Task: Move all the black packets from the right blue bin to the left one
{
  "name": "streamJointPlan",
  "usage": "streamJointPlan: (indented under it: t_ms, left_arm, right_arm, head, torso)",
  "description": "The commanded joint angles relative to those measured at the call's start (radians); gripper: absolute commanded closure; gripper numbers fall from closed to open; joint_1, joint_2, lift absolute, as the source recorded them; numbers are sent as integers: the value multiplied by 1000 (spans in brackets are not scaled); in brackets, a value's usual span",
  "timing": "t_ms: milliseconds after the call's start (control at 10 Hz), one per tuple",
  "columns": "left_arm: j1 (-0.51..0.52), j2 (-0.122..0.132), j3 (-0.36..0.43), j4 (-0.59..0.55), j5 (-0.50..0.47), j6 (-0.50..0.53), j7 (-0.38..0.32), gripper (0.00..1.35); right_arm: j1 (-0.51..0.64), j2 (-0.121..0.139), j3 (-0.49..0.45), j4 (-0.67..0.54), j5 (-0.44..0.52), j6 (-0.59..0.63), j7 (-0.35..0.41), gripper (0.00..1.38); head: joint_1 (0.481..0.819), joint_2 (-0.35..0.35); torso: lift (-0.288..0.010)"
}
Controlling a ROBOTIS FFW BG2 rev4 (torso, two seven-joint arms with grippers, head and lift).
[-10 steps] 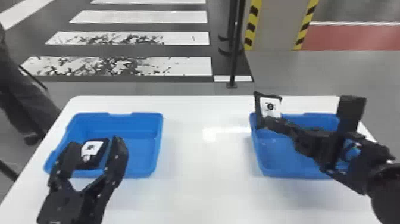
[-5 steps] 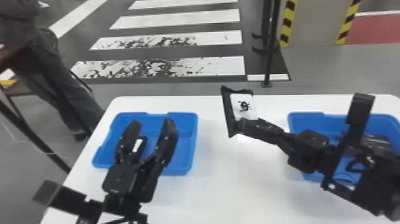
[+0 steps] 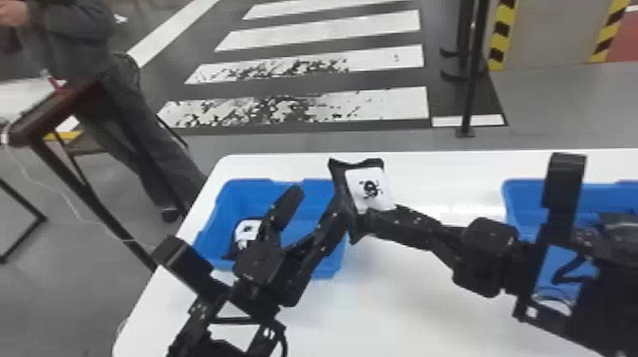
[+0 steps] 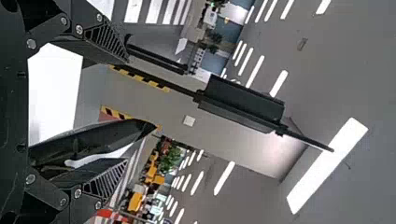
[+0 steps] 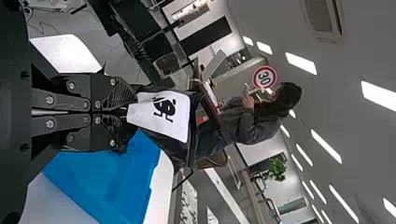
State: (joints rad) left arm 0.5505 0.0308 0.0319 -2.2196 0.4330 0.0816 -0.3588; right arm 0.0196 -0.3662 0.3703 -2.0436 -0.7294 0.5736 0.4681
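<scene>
Above the right-hand side of the left blue bin [image 3: 251, 189] as the head view has it, one black packet [image 3: 370, 190], white label outward, clamped near one end by the right gripper [image 5: 123, 114]; most of it sticks out past the tips. Left gripper [image 3: 317, 199] in front of the same bin, fingers well apart, the edge of that packet between them, close to one finger; its nearer finger overlaps the packet's edge in the head view, contact cannot be told

Second packet [image 3: 246, 232] inside the left bin, partly hidden by the left arm. Right blue bin [image 3: 516, 190] holds dark shapes [image 3: 619, 220]; packets or not, cannot tell

Likeliest trouble, my reading: the two grippers are crowded. If the right arm pushes farther left, packet or fingers may knock the left gripper's finger, twisting the soft pouch in a grip that has only its end. Release too soon, and it could drop on the rim or the white table [image 3: 427, 308], since it looks short of the bin's middle. If a handover is meant, a badly timed close might catch only a corner, or tug between both arms. Left arm backing off first would ease most of this
</scene>
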Motion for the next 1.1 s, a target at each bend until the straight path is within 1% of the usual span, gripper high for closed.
streamJointPlan:
  t_ms: [0, 300, 600, 700, 800, 900, 1000]
  left_arm:
    - [2, 0, 10, 0, -2, 34, 0, 314]
    - [-1, 0, -4, 0, 30, 14, 0, 314]
    - [4, 8, -28, 0, 78, 17, -11, 314]
    - [-6, 9, -34, 0, 80, 56, -12, 401]
    - [-11, 9, -42, 0, 90, 105, -14, 711]
    - [-13, 9, -42, 0, 88, 122, -12, 822]
    - [-6, 9, -38, 0, 72, 83, 0, 1254]
  right_arm:
    - [-5, 0, 25, -2, -2, -2, -2, 1167]
    - [-20, -10, 70, 10, -12, -2, -6, 1167]
    - [-17, -14, 70, 20, -14, -2, -8, 1167]
    - [-22, -14, 70, 20, -14, -2, -11, 1167]
    - [-29, -13, 70, 22, -12, -4, -12, 1167]
    - [-37, -13, 70, 25, -12, -7, -12, 1167]
    - [-37, -13, 70, 25, -14, -9, -14, 1167]
  head:
    - [695, 271]
    - [695, 297]
    - [695, 295]
    - [695, 292]
    - [695, 284]
    - [695, 271]
    - [695, 264]
  torso:
    - [-140]
    - [-140]
    - [-140]
    - [-140]
    - [-140]
    - [-140]
    - [-140]
